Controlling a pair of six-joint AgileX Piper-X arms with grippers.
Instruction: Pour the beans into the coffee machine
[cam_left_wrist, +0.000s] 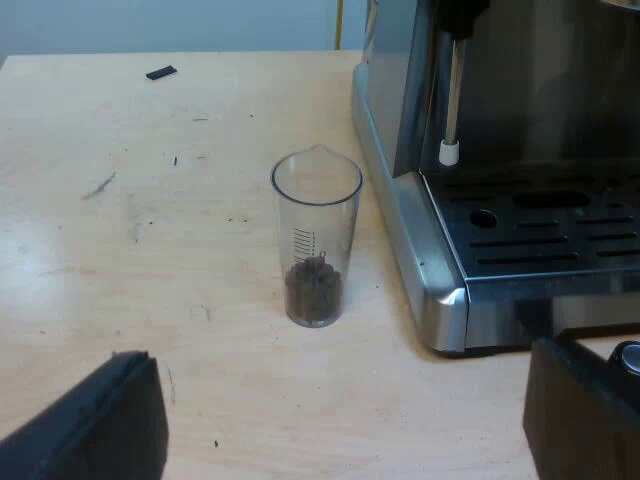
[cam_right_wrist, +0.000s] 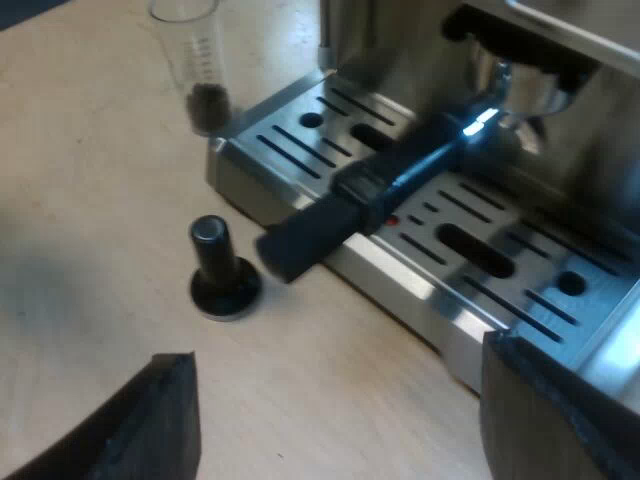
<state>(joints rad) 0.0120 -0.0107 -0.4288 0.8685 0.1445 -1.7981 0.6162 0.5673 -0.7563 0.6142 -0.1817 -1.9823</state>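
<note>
A clear measuring glass (cam_left_wrist: 316, 245) stands upright on the wooden table (cam_left_wrist: 150, 250), close to the corner of the espresso machine (cam_left_wrist: 500, 90), with dark beans (cam_left_wrist: 314, 290) in its bottom. My left gripper (cam_left_wrist: 340, 430) hovers short of the glass, open, with nothing between its fingers (cam_left_wrist: 100, 425). In the right wrist view the same glass (cam_right_wrist: 197, 60) stands beyond the drip tray (cam_right_wrist: 440, 250). The holder's dark handle (cam_right_wrist: 400, 185) is locked into the machine's front and juts out over the tray. My right gripper (cam_right_wrist: 340, 430) is open and empty before the tray's edge.
A tamper with a black knob (cam_right_wrist: 222, 270) stands on the table near the handle's end. A steam wand with a white tip (cam_left_wrist: 450, 150) hangs over the drip tray (cam_left_wrist: 540, 230). A small black piece (cam_left_wrist: 160, 72) lies far off on the table.
</note>
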